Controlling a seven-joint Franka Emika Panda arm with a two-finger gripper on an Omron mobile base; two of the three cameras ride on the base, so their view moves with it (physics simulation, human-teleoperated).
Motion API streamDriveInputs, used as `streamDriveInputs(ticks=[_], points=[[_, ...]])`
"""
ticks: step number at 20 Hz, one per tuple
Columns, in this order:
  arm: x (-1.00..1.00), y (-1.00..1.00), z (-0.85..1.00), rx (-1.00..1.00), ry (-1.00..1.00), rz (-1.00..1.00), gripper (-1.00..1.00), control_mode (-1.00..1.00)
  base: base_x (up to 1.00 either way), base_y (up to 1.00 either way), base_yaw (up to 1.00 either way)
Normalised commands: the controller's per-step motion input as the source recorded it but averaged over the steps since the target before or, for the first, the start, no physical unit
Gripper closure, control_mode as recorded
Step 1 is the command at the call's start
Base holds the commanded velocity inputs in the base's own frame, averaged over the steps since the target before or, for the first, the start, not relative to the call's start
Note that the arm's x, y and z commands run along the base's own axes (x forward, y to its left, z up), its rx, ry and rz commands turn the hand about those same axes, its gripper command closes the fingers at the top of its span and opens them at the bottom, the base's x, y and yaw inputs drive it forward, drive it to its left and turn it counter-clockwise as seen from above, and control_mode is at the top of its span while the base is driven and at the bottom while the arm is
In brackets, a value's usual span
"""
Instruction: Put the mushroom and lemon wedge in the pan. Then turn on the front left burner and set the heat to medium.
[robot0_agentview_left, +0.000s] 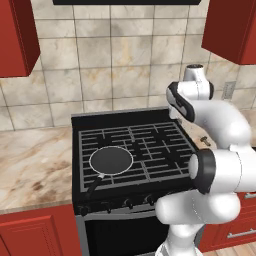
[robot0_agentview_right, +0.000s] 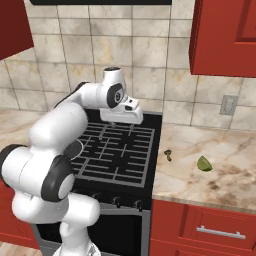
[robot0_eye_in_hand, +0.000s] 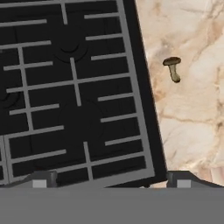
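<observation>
The white arm rises from its base, folds at a dark-jointed elbow and reaches forward, its forearm level and the wrist turned so the hand points straight down. The tool (robot0_agentview_right: 116, 124) hangs empty, well above what lies beneath it, touching nothing. In the hand view its two dark fingertips (robot0_eye_in_hand: 42, 179) stand far apart at the bottom corners, the jaws spread as wide as they go

Two base cameras flanking arm, sharing stove (robot0_agentview_left: 135, 145), hand camera (close) overhead
</observation>
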Motion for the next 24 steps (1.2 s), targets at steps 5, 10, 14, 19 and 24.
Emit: streamDriveInputs(ticks=[5, 10, 14, 19, 24], points=[[0.37, -0.32, 0.00, 0.10, 0.06, 0.01, -1.00, -1.00, 0.00, 0.00, 0.00], [0.34, -0.45, -0.17, 0.04, 0.00, 0.03, -1.00, -1.00, 0.00, 0.00, 0.00], [0.25, -0.24, -0.28, 0.00, 0.05, 0.00, -1.00, -1.00, 0.00, 0.00, 0.00], [0.17, -0.28, -0.20, 0.00, 0.09, 0.00, -1.00, -1.00, 0.00, 0.00, 0.00], [0.15, -0.44, -0.15, 0.02, 0.15, 0.00, -1.00, -1.00, 0.00, 0.00, 0.00]])
